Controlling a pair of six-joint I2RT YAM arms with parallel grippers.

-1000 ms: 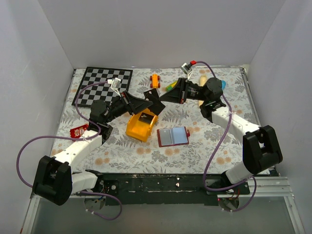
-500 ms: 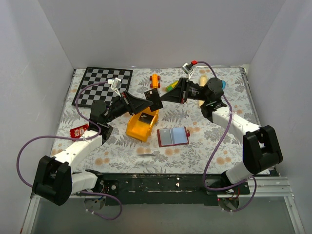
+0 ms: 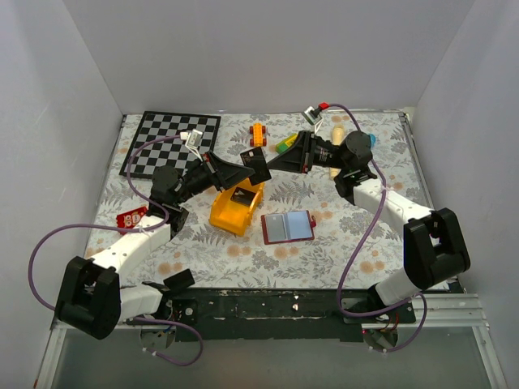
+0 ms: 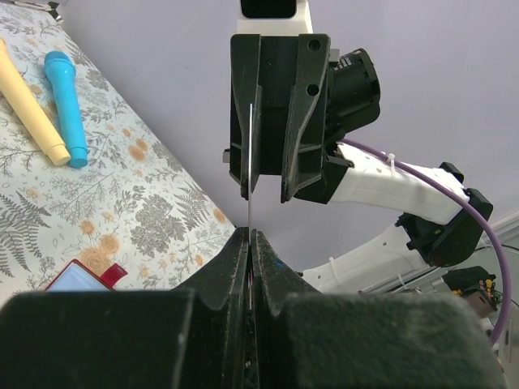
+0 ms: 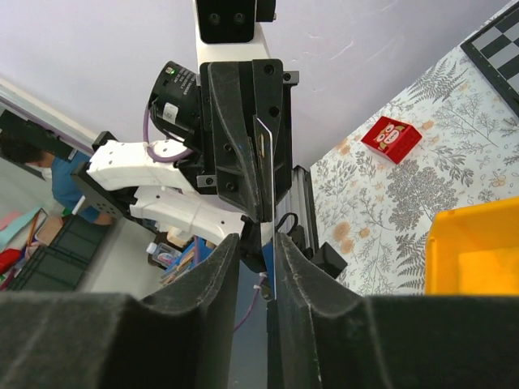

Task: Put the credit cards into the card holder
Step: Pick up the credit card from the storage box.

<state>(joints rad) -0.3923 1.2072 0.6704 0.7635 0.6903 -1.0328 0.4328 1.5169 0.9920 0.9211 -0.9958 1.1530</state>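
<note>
A thin black credit card hangs in the air above the yellow bin, between the two grippers that meet tip to tip. My left gripper is shut on it; edge-on, this card rises from the closed left gripper into the right gripper. The right gripper stands open, and the card rests against one finger only. The maroon card holder lies open on the cloth, pale blue pockets up. Another black card lies in the bin.
The yellow bin sits left of the holder. A chessboard, an orange toy car and a red packet lie around. A black flat piece rests at the front edge by the left arm's base.
The right gripper's jaws have parted from the card while the left gripper stays shut on it. A black flat piece has appeared at the front edge near the left base.
</note>
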